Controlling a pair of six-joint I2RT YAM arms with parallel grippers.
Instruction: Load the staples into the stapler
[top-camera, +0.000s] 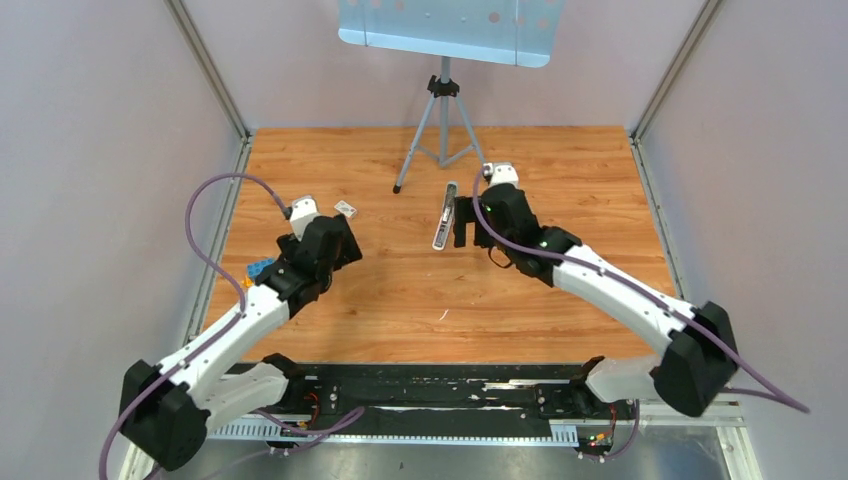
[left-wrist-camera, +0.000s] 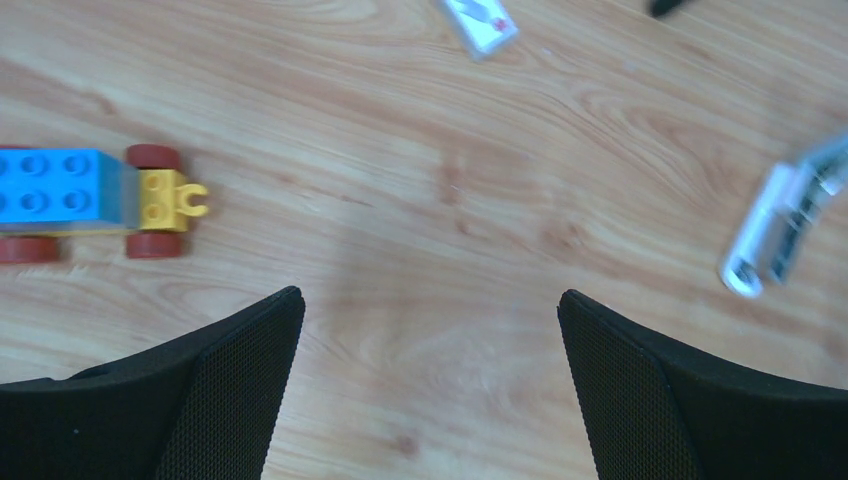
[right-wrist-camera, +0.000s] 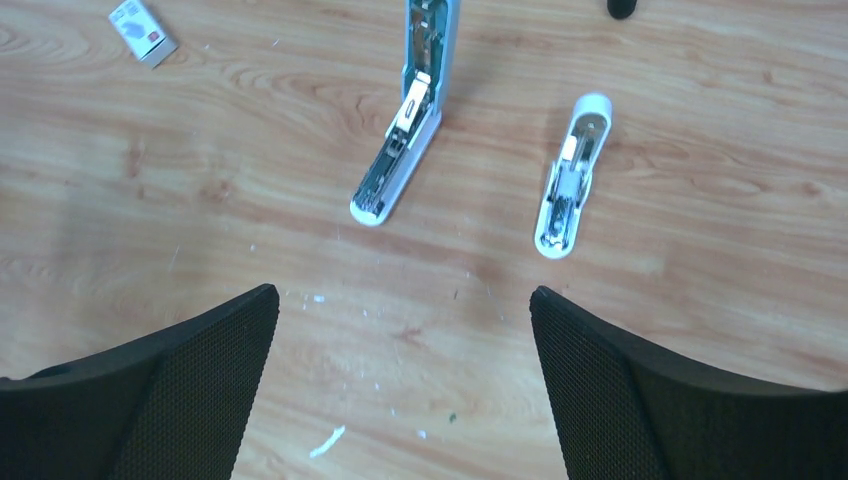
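- Two nearby items: white carton (right-wrist-camera: 142, 32), toy car (left-wrist-camera: 85, 202); tripod foot (right-wrist-camera: 621, 8) beyond.
- Stapler (right-wrist-camera: 412, 110) lies opened ahead of right fingers (right-wrist-camera: 690, 400), apparently in one piece.
- Both fingers spread wide, empty.

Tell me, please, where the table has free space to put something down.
Free: the wide wood between the two arms, in front of the stapler. Also the far right corner behind the right tool. Crowded: around the small white carton, the toy car and the tripod.

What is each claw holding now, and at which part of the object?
Nothing is held. The left claw and the right claw are both open over bare wood; the stapler lies opened on the table.
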